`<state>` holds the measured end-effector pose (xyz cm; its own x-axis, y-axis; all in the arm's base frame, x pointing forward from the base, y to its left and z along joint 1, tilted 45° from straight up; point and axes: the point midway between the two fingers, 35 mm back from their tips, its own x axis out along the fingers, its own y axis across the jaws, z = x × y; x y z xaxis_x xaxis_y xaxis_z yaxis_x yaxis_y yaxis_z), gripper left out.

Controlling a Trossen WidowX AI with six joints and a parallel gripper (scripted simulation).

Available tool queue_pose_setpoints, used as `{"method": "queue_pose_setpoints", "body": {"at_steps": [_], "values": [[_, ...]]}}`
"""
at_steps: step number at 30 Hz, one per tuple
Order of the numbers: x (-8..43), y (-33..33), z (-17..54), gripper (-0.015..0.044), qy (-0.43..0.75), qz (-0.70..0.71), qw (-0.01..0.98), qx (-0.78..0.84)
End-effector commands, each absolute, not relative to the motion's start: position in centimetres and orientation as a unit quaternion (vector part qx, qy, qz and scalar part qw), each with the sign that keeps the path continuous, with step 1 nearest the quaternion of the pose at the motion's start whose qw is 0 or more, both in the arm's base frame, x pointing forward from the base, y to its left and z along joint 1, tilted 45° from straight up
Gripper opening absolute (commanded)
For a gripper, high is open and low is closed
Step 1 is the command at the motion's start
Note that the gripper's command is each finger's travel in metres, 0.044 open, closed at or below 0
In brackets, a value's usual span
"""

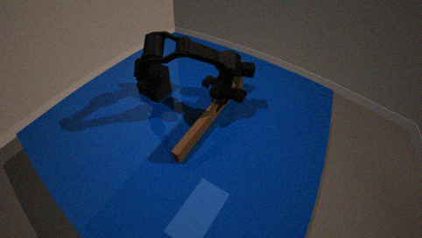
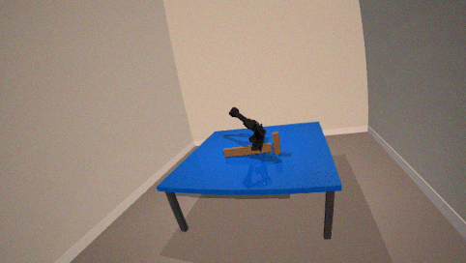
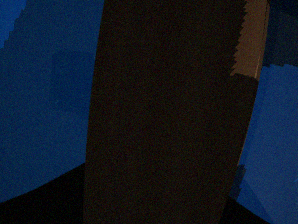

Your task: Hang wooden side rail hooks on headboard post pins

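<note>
The end effector (image 1: 221, 100) (image 2: 256, 147) is partly closed, gripping the wooden rail (image 1: 198, 132) (image 2: 237, 152) (image 3: 165, 115) near its post-side end; the rail's longer part stretches away over the blue desk (image 1: 271, 166) (image 2: 251, 184), its post end near the upright post (image 2: 276, 143).

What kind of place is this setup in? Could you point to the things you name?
Probably a bare indoor test room: plain beige and grey walls (image 1: 306, 44) (image 2: 271, 63), a blue rectangular table (image 1: 271, 175) (image 2: 242, 181) with dark legs, and a black jointed robot arm (image 1: 203, 52) (image 2: 247, 121) working on it.
</note>
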<state>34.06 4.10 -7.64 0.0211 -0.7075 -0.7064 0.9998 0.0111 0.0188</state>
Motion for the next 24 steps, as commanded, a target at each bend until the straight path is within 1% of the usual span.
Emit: {"method": "queue_pose_setpoints", "body": {"at_steps": [1, 24], "values": [[34.19, 4.54, -7.59, 0.0, 0.264, -0.644, 0.662, 0.279], [34.25, 4.75, -7.7, 0.0, 0.264, -0.644, 0.662, 0.279]]}}
